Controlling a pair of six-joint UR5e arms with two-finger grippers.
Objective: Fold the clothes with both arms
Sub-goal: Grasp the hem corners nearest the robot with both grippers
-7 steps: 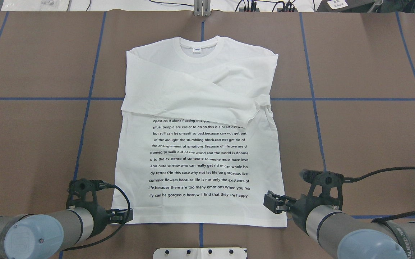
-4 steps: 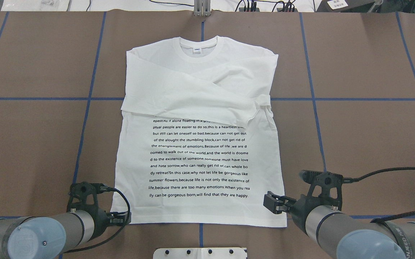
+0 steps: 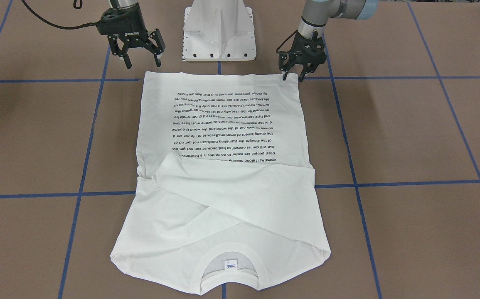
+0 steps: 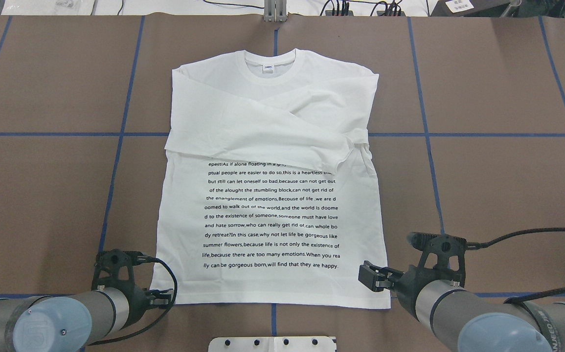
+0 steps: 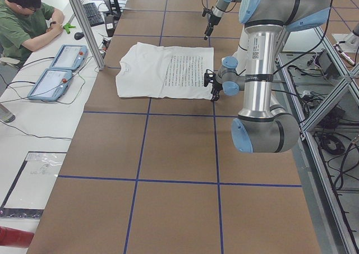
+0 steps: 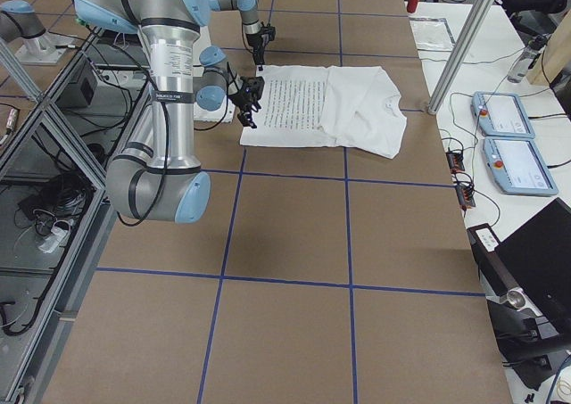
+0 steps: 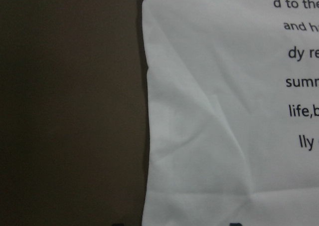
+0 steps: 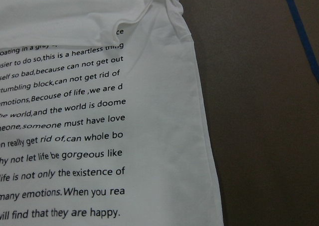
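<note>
The white long-sleeved T-shirt (image 4: 272, 210) lies flat on the brown table, printed text up, collar (image 4: 270, 66) at the far end. Both sleeves are folded across the chest. In the front-facing view my left gripper (image 3: 293, 75) is open and low, its fingers astride the near-left hem corner of the shirt (image 3: 223, 137). It also shows in the overhead view (image 4: 165, 297). My right gripper (image 3: 142, 62) is open and empty, just off the near-right hem corner; it also shows in the overhead view (image 4: 368, 276). The wrist views show the side edges (image 7: 224, 111) (image 8: 99, 111).
The white pedestal base (image 3: 219, 29) stands just behind the hem, between the two arms. Blue tape lines (image 4: 116, 146) cross the brown table. An operator (image 5: 25, 18) sits at a side table with control tablets (image 5: 56, 69) beyond the shirt's collar end.
My left gripper has drawn back a little toward the robot at the near-left hem corner. The right arm and the shirt have not visibly moved.
</note>
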